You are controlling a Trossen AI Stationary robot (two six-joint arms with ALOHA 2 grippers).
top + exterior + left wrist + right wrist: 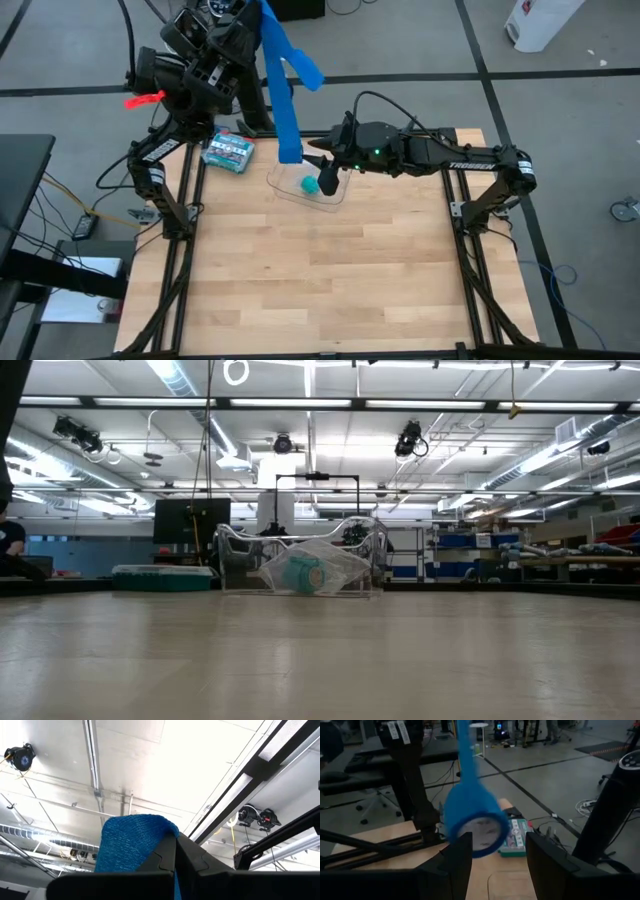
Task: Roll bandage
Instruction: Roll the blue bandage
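The left gripper (258,12) is raised high above the far left corner of the light wooden slatted table (320,270). Its fingers are clamped together on the upper end of the bright blue soft fabric bandage (287,85). In the left wrist view the blue knitted fabric (132,842) sits pinched between the dark fingers (165,857), with ceiling lights behind it.

From this grip the bandage hangs down as a long narrow strip. Its lower end lies just beside the right gripper (322,168), above the far edge of the table.

The right gripper is held out from the right side over the clear plastic tray (290,185). Its fingers (457,857) stand apart. In the right wrist view the lower end of the bandage (472,820) forms a rounded loop hanging between and just beyond the two fingers; contact with either finger cannot be determined.

A small teal-green roll (310,185) lies inside the clear tray. A green-and-white printed box (228,151) lies on the table near the tray, toward the left arm.
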